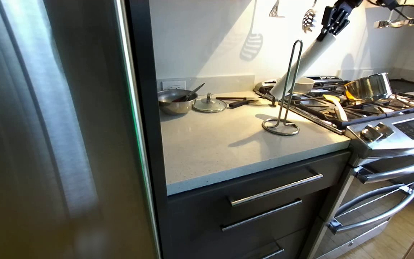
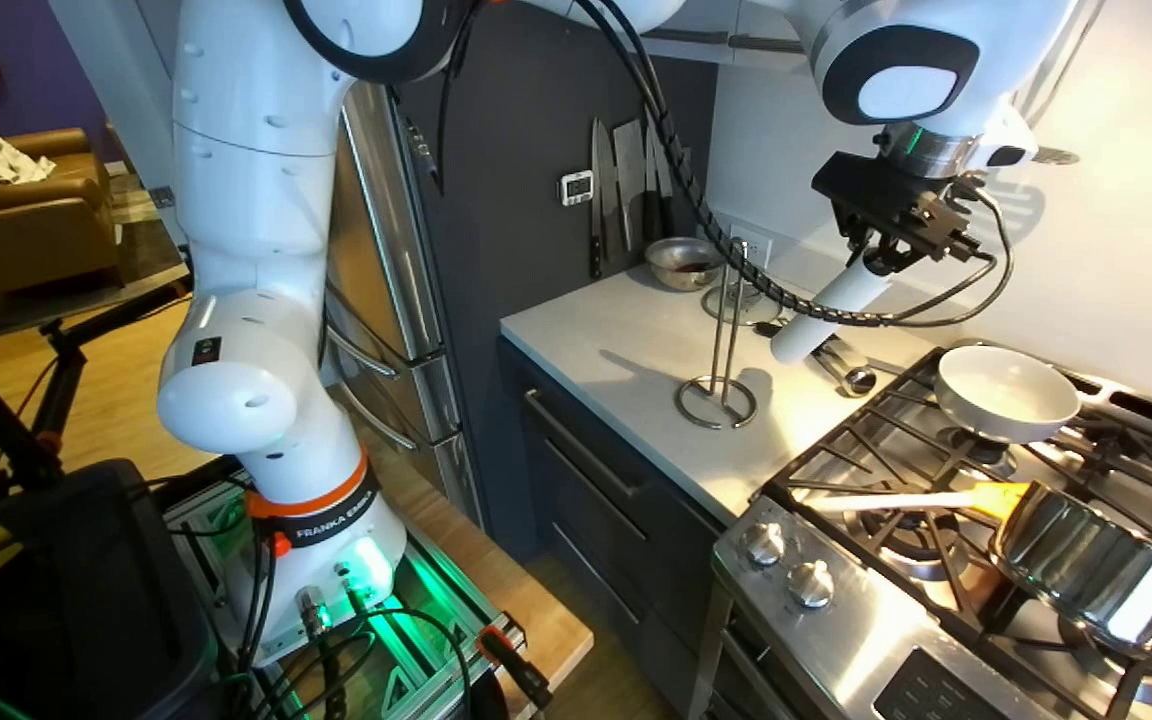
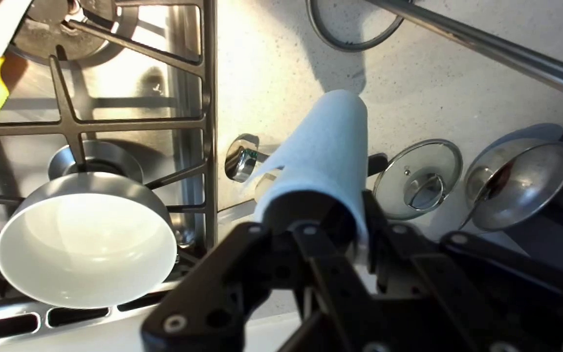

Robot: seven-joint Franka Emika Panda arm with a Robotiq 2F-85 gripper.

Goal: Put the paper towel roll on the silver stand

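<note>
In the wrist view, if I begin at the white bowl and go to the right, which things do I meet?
White bowl → paper towel roll → glass lid → metal bowl; silver stand left out, overlapping.

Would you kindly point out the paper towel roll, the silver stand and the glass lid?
Paper towel roll (image 1: 309, 60), in an exterior view: its paper side, about midway along.
Silver stand (image 3: 496, 47), in the wrist view: its upright rod.
Glass lid (image 1: 210, 105), in an exterior view: the glass below its knob.
</note>
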